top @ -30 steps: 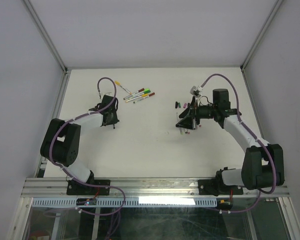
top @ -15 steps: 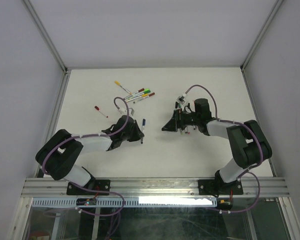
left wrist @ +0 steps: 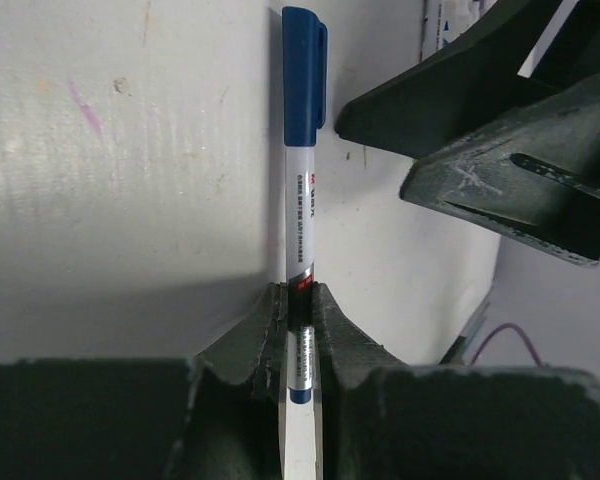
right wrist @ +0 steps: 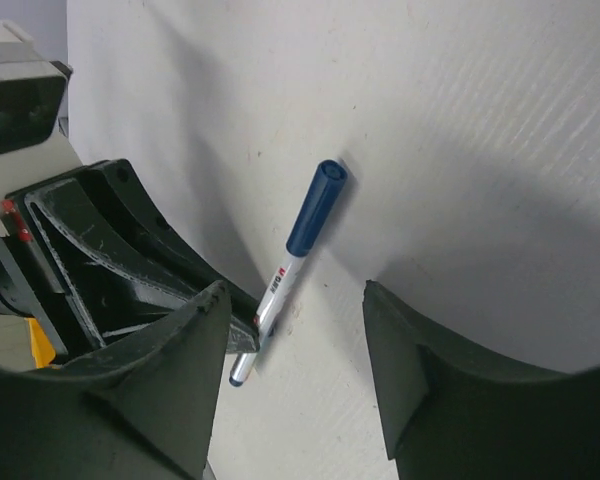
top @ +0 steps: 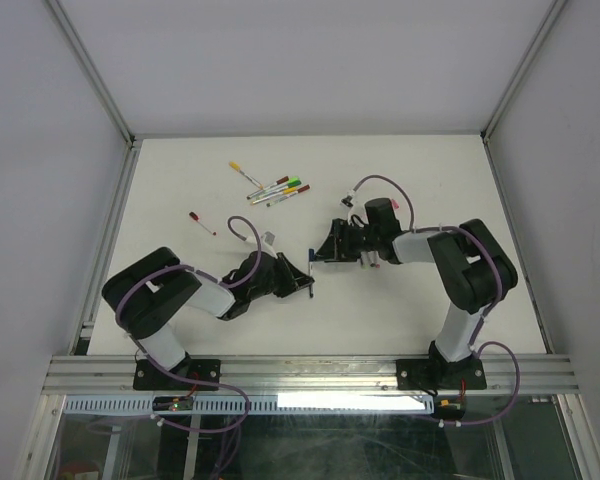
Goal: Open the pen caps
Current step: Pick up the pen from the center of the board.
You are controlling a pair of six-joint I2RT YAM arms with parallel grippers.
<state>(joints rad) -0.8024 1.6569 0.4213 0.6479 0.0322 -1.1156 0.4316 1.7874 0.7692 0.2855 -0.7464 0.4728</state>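
Pinching blue pen [left wrist: 300, 220]: left gripper [left wrist: 298, 325]; right gripper [right wrist: 295, 305] spread.

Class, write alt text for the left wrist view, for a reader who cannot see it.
The left claw grips the white barrel of a blue-capped pen that points away over a white table, cap on. At upper right the open right claw sits close beside the cap.
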